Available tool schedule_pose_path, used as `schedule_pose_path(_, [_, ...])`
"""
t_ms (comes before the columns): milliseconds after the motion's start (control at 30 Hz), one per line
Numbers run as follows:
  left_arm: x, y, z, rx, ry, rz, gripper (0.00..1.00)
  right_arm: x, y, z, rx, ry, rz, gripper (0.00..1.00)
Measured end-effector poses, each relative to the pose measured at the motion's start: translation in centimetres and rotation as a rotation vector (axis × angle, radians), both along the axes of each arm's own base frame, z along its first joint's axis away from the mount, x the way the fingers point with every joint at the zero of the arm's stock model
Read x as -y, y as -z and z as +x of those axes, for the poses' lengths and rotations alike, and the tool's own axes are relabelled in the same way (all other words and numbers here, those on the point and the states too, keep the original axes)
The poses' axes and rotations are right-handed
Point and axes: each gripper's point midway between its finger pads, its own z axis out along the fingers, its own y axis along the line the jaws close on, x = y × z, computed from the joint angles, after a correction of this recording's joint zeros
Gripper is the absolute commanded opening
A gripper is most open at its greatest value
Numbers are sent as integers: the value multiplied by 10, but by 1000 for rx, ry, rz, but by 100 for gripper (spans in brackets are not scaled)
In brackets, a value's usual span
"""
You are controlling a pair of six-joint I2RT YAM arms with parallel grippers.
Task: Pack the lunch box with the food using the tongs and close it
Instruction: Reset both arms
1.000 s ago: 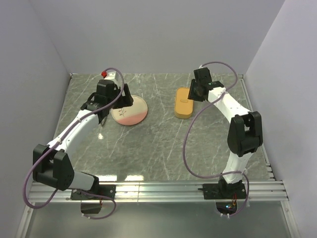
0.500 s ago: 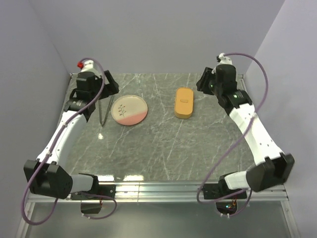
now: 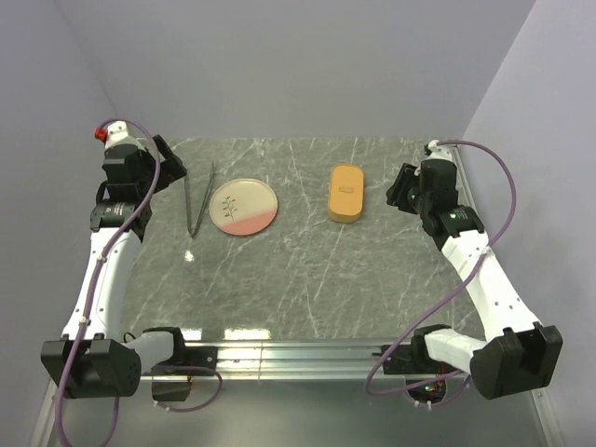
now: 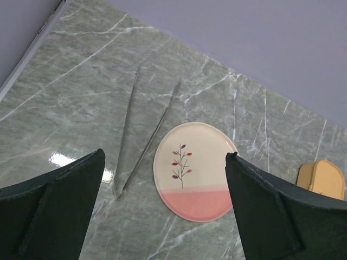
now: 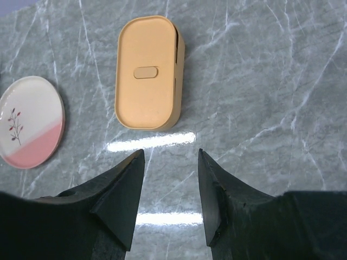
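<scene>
The box [image 5: 148,70] is sitting just right of the plate [image 3: 244,206], clear of it, with its lid on and its long axis running from the near edge of the table [image 3: 307,279] to the far one. No food is showing anywhere. The plate is lying bare, so the pieces are most likely under the lid, and the packing is looking done.

The tongs [image 3: 193,229] are lying flat just left of the plate, not touching it. Their joined end is pointing at the near edge and their two tips are splaying toward the far wall.

The left tool [image 4: 165,157] is hanging left of the plate and beyond the tongs, gaping wide and carrying nothing. Its arm is stretching up along the table's left edge, wrist raised and tilted down at the tongs, so it is the nearer arm for them.

The right tool [image 5: 169,154] is hovering well right of the plate, on the box's far side, jaws partly apart and empty. Its arm is reaching in from the right edge, so it is the nearer arm for the box.
</scene>
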Motion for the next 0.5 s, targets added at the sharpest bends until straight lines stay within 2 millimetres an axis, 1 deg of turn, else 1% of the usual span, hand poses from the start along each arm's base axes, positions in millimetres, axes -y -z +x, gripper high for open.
schedule_pose_path(133, [0, 2, -1, -9, 3, 9, 99, 0, -3, 0, 10, -4, 8, 52])
schedule_pose_path(500, [-3, 4, -2, -19, 2, 31, 99, -1, -5, 0, 15, -15, 21, 52])
